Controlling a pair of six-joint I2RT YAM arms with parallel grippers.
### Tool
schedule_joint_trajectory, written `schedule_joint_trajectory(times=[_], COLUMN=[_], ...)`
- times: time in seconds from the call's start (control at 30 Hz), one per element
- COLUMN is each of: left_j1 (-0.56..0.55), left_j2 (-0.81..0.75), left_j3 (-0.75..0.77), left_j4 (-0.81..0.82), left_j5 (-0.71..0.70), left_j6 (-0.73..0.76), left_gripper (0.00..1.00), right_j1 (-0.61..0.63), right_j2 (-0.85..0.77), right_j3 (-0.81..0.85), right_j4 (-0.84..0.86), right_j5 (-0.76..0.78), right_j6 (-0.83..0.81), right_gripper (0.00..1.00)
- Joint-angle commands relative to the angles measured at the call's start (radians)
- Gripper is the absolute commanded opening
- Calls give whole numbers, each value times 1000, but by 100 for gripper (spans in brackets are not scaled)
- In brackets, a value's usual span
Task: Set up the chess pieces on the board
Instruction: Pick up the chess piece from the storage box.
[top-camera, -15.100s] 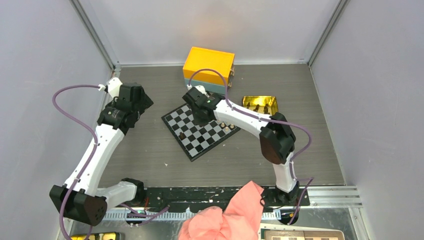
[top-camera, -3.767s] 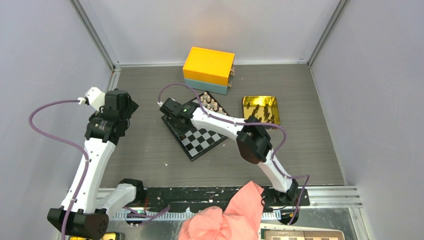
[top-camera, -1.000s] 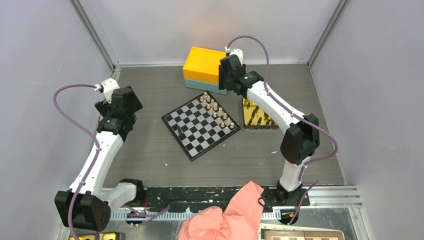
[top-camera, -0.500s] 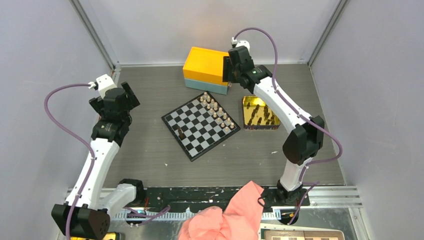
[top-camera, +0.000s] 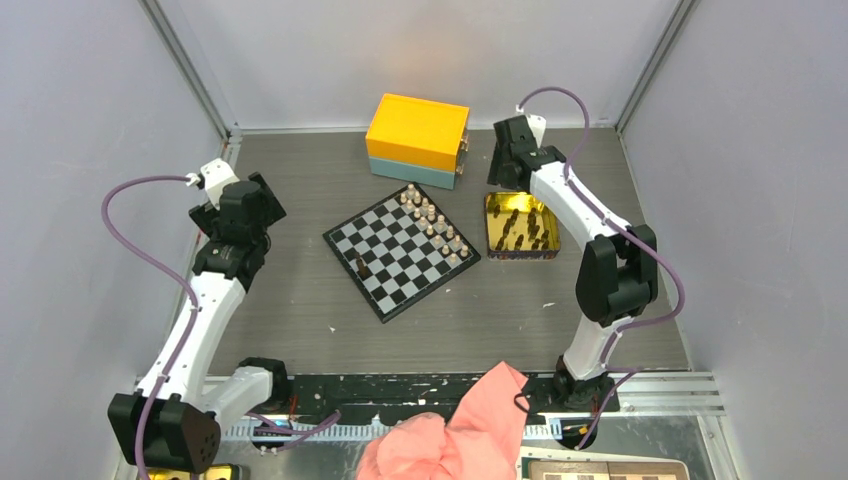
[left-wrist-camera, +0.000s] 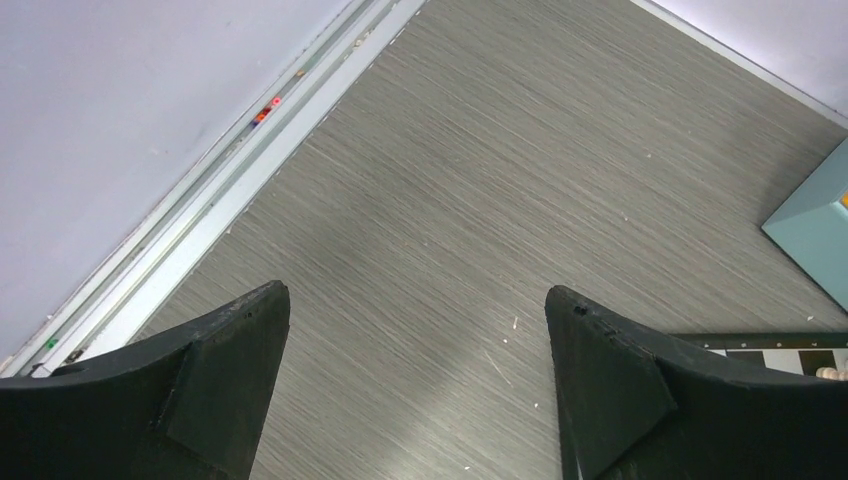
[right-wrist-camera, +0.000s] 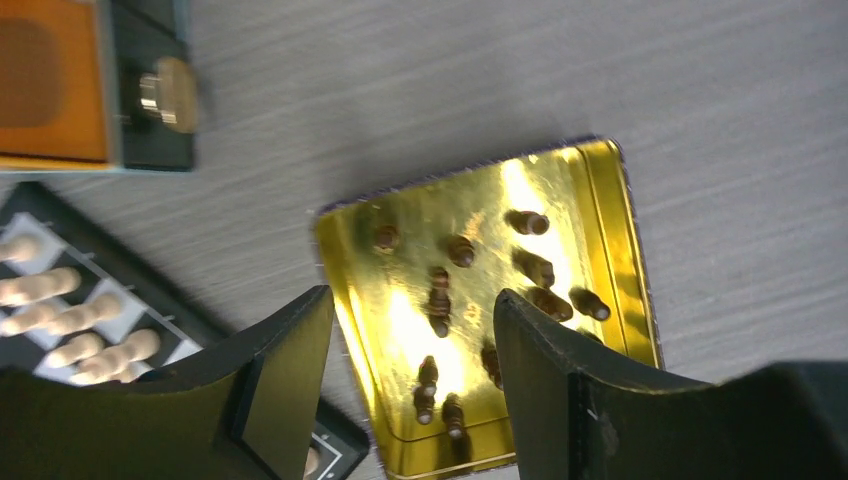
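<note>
Grey wood-grain tabletop (top-camera: 300, 300), walled in pale panels, fills my remote feed. At its middle lies the board (top-camera: 402, 255), black-and-white and turned corner-on like a diamond. Light tan chess pieces (top-camera: 432, 222) stand in two rows along its far right edge. Two dark brown chess pieces stand close together toward the board's left side.

Just beside the board's right corner sits a gold tin (top-camera: 518, 226), and more dark brown pieces (right-wrist-camera: 440, 295) are scattered inside it. My right hand (right-wrist-camera: 412, 300) hovers over the tin. Its fingers are spread apart with nothing between them, and the wrist camera looks down on the shiny floor of the tin.

My left hand (left-wrist-camera: 415, 300) hangs over bare tabletop at the far left, near the rail along the wall. Its fingers are wide apart and hold nothing.

An orange box (top-camera: 418, 138) with a teal base stands beyond the board's far corner. A pink cloth (top-camera: 450, 430) lies bunched at the near edge, between the two arm bases.
</note>
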Motion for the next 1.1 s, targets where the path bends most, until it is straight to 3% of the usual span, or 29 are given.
schedule_joint_trajectory(times=[0.0,0.5,1.07], left_j1=[6,6,6], left_j2=[5,12,9], left_j3=[32,46,51], left_j4=[66,50,33], left_j5=[-36,-37,-38], left_j6=[-48,-81,-58], left_gripper=[100,100,100], right_j1=[-37,-93,-132], right_j2=[-66,-2,87], right_j3=[-75,-191,-197], right_j4=[69,143,198], right_j5=[3,-69,-99], right_j6=[83,134,142], right_gripper=[65,59,53])
